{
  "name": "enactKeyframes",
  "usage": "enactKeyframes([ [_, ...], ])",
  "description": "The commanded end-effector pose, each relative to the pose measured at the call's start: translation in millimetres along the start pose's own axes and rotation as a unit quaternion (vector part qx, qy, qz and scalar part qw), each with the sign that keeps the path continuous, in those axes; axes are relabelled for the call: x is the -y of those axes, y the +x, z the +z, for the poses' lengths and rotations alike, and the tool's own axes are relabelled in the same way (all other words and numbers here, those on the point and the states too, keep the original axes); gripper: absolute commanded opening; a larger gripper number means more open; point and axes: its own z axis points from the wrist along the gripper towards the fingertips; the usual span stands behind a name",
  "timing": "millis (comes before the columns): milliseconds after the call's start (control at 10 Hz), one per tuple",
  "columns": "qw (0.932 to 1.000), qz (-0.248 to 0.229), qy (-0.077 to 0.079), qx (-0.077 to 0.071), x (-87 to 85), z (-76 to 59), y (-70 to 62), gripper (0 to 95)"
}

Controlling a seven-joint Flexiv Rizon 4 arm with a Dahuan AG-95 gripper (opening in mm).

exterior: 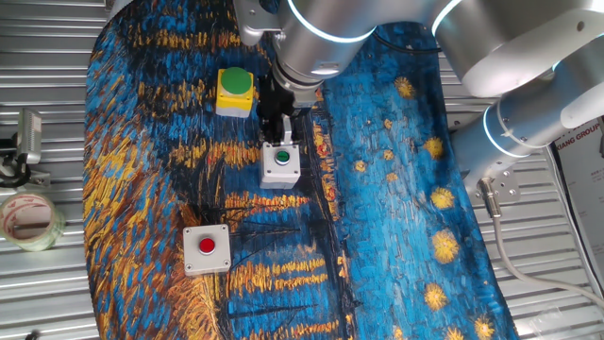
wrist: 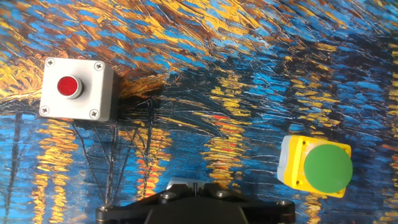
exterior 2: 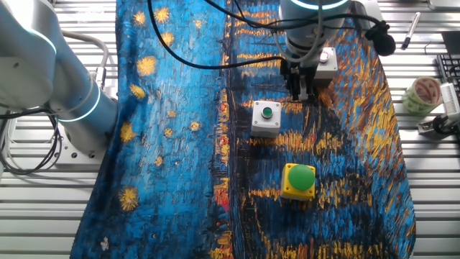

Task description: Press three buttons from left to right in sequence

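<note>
Three button boxes lie on the painted cloth. The yellow box with the big green dome (exterior: pixel 234 92) (exterior 2: pixel 299 180) (wrist: pixel 315 167) is at one end. The grey-white box with the small green button (exterior: pixel 280 162) (exterior 2: pixel 267 117) is in the middle. The grey-white box with the red button (exterior: pixel 207 248) (wrist: pixel 76 88) is at the other end, and the arm partly hides it (exterior 2: pixel 328 61) in the other fixed view. My gripper (exterior: pixel 277 134) (exterior 2: pixel 300 92) (wrist: pixel 194 185) hovers well above the middle box with its fingers shut together. The small green button stays uncovered in both fixed views.
The blue and orange cloth (exterior: pixel 396 208) covers a slatted metal table (exterior: pixel 47 283). A roll of tape (exterior: pixel 28 219) (exterior 2: pixel 422 95) lies off the cloth, beside a small clamp (exterior: pixel 28 137). The arm's base (exterior 2: pixel 72 101) stands at the cloth's other side.
</note>
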Motion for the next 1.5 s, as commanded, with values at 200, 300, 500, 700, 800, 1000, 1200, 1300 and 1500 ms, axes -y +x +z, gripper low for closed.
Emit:
enactKeyframes([
  [200, 1.0, 0.002, 0.0, 0.0, 0.8, -0.1, 0.1, 0.0],
  [300, 1.0, 0.002, 0.0, 0.001, 0.8, -0.1, 0.1, 0.0],
  [500, 1.0, 0.004, 0.002, -0.002, 0.7, 0.0, 0.0, 0.0],
  [700, 1.0, -0.003, 0.002, 0.0, 0.7, 0.1, 0.2, 0.0],
  [800, 1.0, -0.005, 0.002, 0.0, 0.7, 0.2, 0.4, 0.0],
  [1000, 1.0, -0.008, 0.001, 0.0, 0.7, 0.5, 1.5, 0.0],
  [1200, 1.0, -0.008, 0.001, 0.003, 0.6, 0.9, 2.5, 19.0],
  [1300, 0.9999, -0.009, 0.0, 0.005, 0.6, 0.9, 2.5, 19.0],
  [1500, 1.0, -0.007, -0.002, 0.006, 0.6, 0.9, 2.5, 19.0],
])
